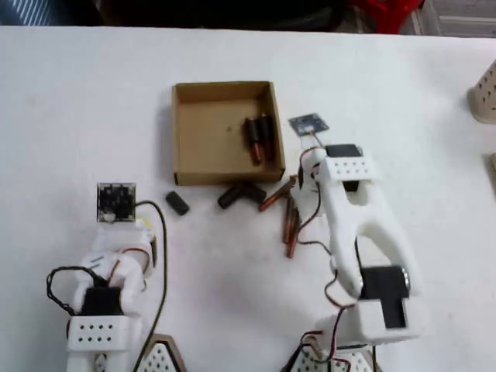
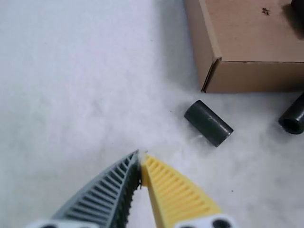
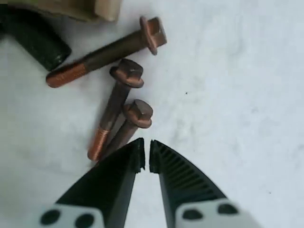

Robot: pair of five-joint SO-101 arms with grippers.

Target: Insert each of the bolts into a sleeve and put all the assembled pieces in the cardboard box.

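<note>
3 loose bolts are lying mid-tabletop, just beside the cardboard box, which is sitting nearer the far edge w/ 2 assembled pieces inside. Black sleeves are lying along its near wall. Right gripper is hovering by the bolts, jaws nearly together, empty. Left gripper is sitting closed, empty, near one sleeve.

White arms with black motors; left claw grey-and-yellow, right claw black.
</note>
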